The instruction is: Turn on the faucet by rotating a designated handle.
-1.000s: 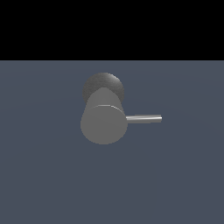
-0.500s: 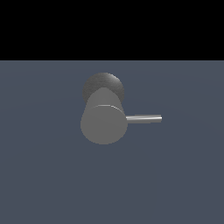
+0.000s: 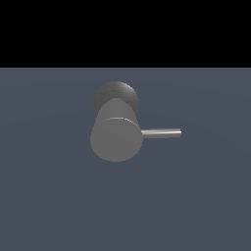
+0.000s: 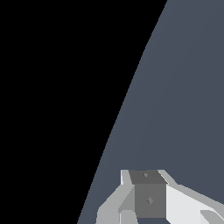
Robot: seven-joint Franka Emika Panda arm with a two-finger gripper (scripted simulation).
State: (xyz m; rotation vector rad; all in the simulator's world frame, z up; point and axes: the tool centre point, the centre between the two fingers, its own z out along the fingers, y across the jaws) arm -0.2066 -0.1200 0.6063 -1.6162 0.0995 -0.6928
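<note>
One faucet (image 3: 116, 139) with one handle (image 3: 161, 133) sticking sideways.

You are seeing only the claw (image 4: 146, 205) in the wrist view, showing angular glossy white shells flanking a darker grey block that is bearing two small dark screw-like dimples.

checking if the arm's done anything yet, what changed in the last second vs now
Nothing visibly changed. In the exterior view the faucet sits in the same spot and the handle still points toward that view's right, unturned. The arm does not appear there; the wrist view shows only part of the gripper, touching nothing.
</note>
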